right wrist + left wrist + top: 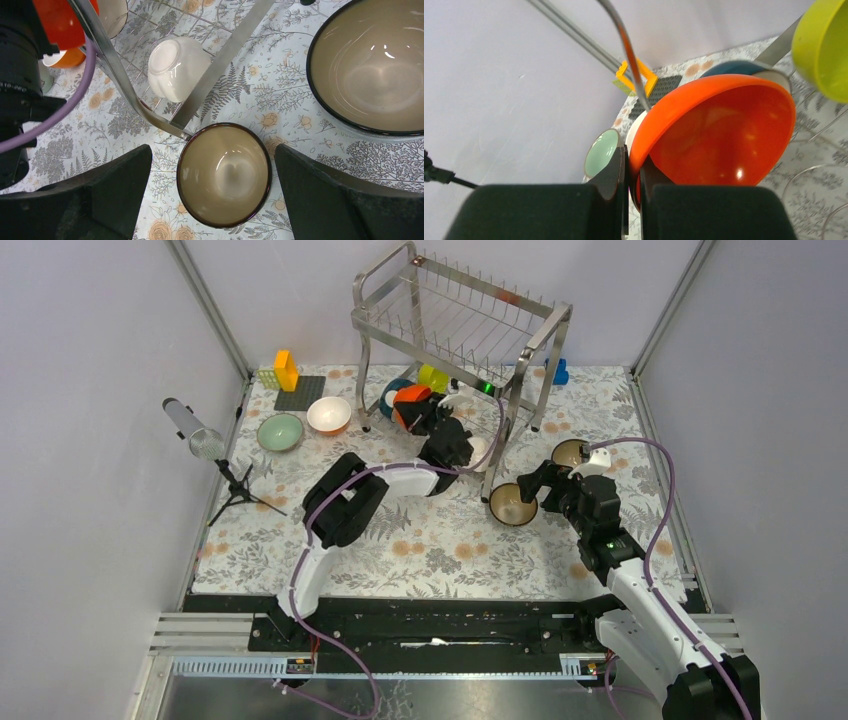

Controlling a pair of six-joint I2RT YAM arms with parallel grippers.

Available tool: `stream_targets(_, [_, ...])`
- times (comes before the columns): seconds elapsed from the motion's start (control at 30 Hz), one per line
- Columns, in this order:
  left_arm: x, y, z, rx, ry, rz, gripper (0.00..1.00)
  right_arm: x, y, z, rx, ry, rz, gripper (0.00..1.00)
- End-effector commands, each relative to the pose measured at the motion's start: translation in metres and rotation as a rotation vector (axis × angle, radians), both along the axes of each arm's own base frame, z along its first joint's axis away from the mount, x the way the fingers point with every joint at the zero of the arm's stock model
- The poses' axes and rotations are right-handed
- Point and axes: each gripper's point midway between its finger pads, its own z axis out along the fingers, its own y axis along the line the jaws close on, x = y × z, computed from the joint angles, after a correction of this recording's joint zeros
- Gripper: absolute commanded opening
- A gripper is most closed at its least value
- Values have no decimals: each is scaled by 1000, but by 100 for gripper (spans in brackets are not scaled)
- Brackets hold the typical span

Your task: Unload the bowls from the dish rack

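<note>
1 orange bowl, rim in left gripper, inside dish rack

The left arm rises from its base toward one o'clock, with the wrist bent back toward eleven. The left tool is pinched tight on an orange bowl at its rim. The right arm stretches toward eleven o'clock. The right tool points mostly sideways, jaws spread wide, gripping nothing.

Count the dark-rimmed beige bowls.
2. One bowl sits under the open right end effector by the dish rack; the other bowl beside it, farther right. Others may be hidden.
</note>
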Motion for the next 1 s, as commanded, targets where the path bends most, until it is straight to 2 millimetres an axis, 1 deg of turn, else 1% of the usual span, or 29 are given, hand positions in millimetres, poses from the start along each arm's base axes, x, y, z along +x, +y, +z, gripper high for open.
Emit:
stream_targets(0.0, [-36,9,38,-164,-116,31,0,3,1,14,8,-59,3,100])
stream_targets(0.2, [-68,26,40,-234,-143,78,0,3,2,15,12,-61,8,100])
stream_targets(0.3, [-79,37,31,-271,-135,106,0,2,2,16,13,-63,9,100])
stream_targets(0.4, [-94,52,19,-303,-134,125,0,2,3,15,14,-61,12,100])
stream_targets(0.5, [-109,68,17,-358,-159,140,0,2,3,15,17,-60,13,99])
stream_targets(0.63, [-126,89,15,-448,-225,139,0,2,4,15,18,-57,20,99])
stream_targets(0.77, [-137,110,16,-551,-310,146,0,1,4,15,18,-59,22,99])
stream_targets(0.97, [-152,129,20,-737,-462,101,0,1,4,14,16,-55,19,99])
